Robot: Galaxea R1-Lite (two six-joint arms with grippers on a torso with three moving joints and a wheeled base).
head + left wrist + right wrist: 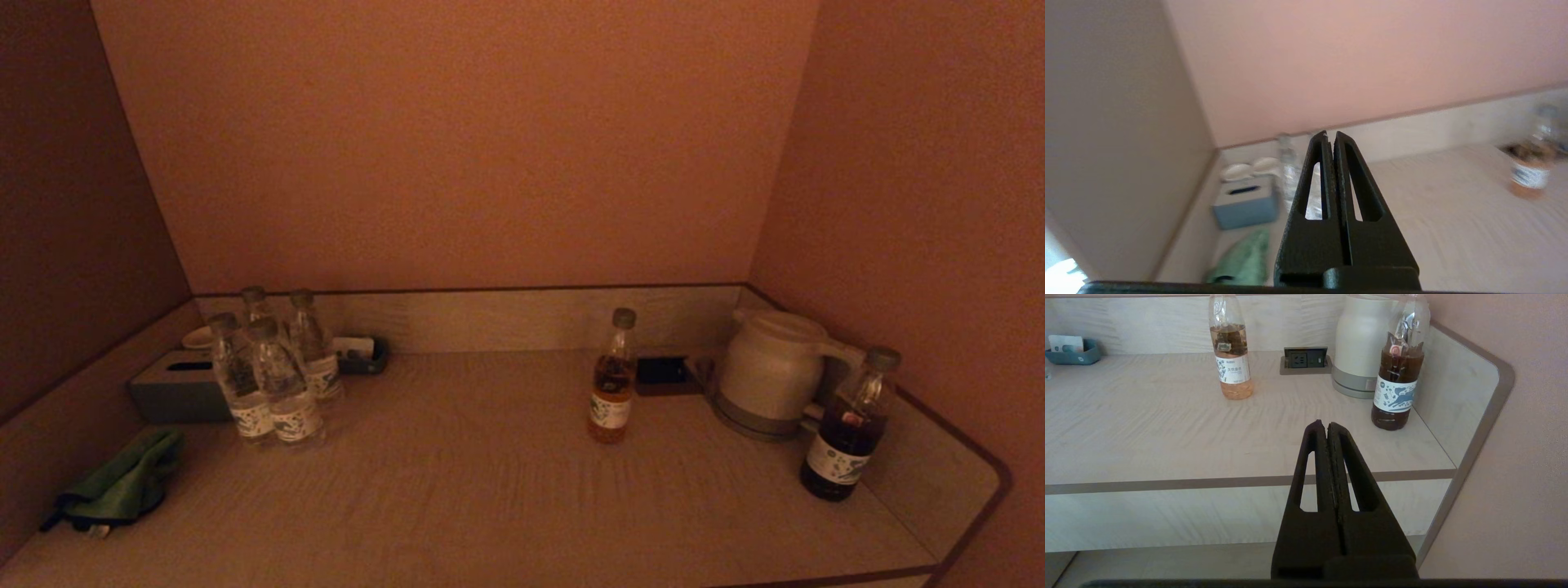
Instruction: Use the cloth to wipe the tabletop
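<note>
matte black, rough-textured tapered jaws with long slotted cut-outs

On the worktop (490, 490), the cloth (122, 487) lies near left, the tissue box (175, 388) behind it. Four water bottles (273, 380) cluster right of the box. A tea bottle (612, 380) stands mid-right; kettle (771, 371) far right, another bottle (849, 429) nearer.
</note>
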